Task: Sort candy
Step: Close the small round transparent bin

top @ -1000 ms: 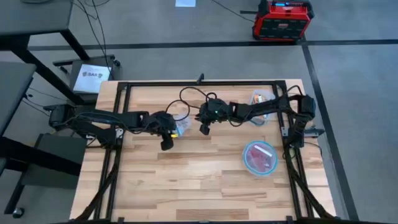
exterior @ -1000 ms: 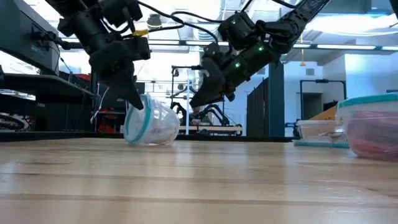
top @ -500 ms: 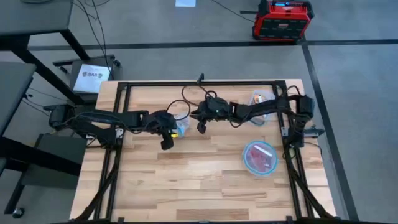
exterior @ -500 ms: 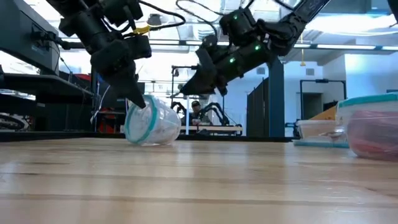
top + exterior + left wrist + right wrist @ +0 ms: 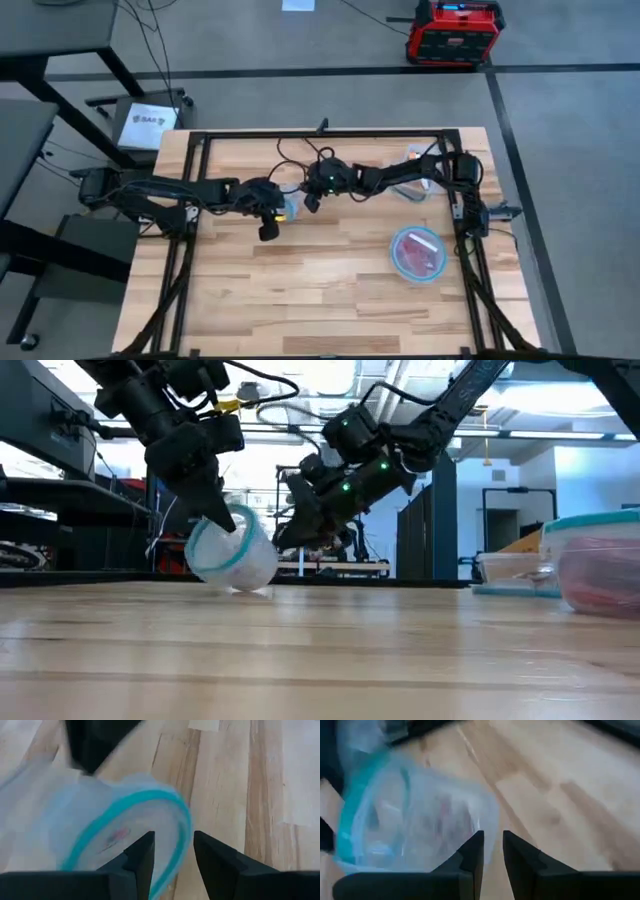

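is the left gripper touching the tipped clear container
Touching. In the left wrist view the left gripper straddles the blue rim of the tipped container; the low view agrees.

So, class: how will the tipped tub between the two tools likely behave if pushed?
The tub lies on its side on the table, so its round wall may roll. It looks thin and clear, probably light, and may flex under the left tool.

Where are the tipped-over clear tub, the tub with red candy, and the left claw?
Tipped tub (image 5: 228,550): low view, its teal rim.
Red-candy tub (image 5: 417,253): high view, its contents.
Left gripper (image 5: 172,851): left wrist view, between fingertips astride the rim.
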Available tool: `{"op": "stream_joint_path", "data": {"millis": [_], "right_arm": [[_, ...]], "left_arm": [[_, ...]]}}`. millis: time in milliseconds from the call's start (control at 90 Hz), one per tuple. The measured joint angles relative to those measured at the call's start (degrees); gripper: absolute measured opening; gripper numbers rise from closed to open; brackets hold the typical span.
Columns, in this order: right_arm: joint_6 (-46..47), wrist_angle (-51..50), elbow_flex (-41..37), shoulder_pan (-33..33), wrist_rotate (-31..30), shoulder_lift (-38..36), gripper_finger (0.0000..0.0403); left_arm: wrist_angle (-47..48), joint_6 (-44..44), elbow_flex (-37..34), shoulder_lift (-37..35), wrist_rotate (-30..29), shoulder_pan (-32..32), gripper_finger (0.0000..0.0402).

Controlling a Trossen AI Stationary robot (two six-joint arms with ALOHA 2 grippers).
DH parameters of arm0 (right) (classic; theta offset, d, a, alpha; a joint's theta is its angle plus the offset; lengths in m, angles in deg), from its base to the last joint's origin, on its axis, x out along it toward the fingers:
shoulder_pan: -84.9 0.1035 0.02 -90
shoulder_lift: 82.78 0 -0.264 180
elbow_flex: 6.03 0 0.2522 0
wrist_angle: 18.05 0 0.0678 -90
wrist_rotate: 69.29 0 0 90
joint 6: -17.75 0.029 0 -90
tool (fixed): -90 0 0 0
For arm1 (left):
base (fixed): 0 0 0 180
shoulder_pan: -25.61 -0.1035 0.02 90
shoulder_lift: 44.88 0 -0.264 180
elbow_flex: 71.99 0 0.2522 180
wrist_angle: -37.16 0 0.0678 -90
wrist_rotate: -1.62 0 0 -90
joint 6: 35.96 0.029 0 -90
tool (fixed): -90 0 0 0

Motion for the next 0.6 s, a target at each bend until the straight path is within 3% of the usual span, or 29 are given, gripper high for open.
{"op": "stream_joint_path", "data": {"millis": [233, 411, 600], "right_arm": [[1.53, -5.72, 0.73, -0.17, 0.37, -0.04, 0.006], [4.44, -5.78, 0.77, -0.13, 3.48, -0.06, 0.006], [4.99, -6.77, 0.77, -0.14, 2.95, -0.18, 0.006]], "left_arm": [[-0.64, 2.76, 3.56, -0.02, -0.06, -0.52, 0.0123], [-0.88, 6.04, 4.81, 0.0, -0.04, -3.3, 0.0123], [-0.86, 6.07, 4.81, 0.04, -0.13, -5.97, 0.0123]]}}
